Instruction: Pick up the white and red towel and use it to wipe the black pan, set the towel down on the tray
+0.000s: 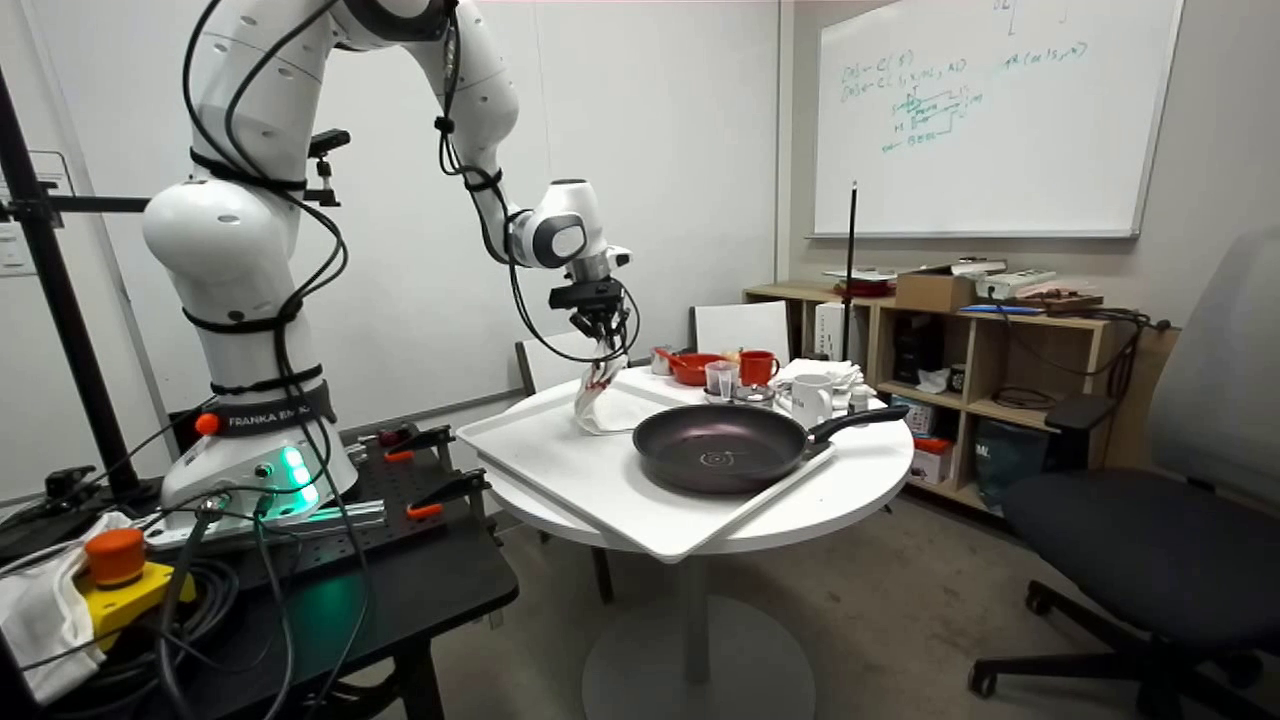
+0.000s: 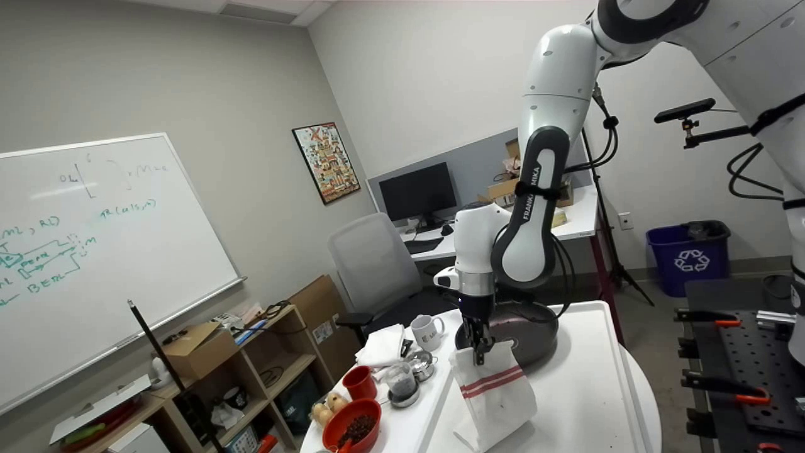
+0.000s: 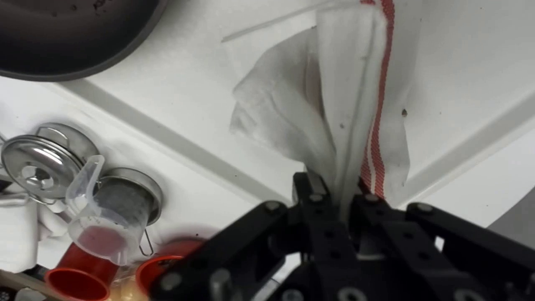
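My gripper (image 1: 606, 343) is shut on the white and red towel (image 1: 603, 395). The towel hangs down from the fingertips, and its lower end appears to rest on the white tray (image 1: 570, 480). In an exterior view the towel (image 2: 494, 402) shows two red stripes. In the wrist view the bunched towel (image 3: 351, 92) runs between the fingers (image 3: 339, 192). The black pan (image 1: 715, 450) sits on the tray beside the towel, with its handle pointing away from the arm base. The pan (image 3: 79, 37) is partly cut off in the wrist view, with small dark crumbs inside.
Beside the tray on the round table (image 1: 880, 470) stand a white mug (image 1: 811, 400), a red cup (image 2: 360, 382), a red bowl (image 2: 354, 423) of dark bits, a clear measuring cup (image 3: 110, 234), a steel lidded pot (image 3: 39, 167) and a folded white cloth (image 2: 380, 346).
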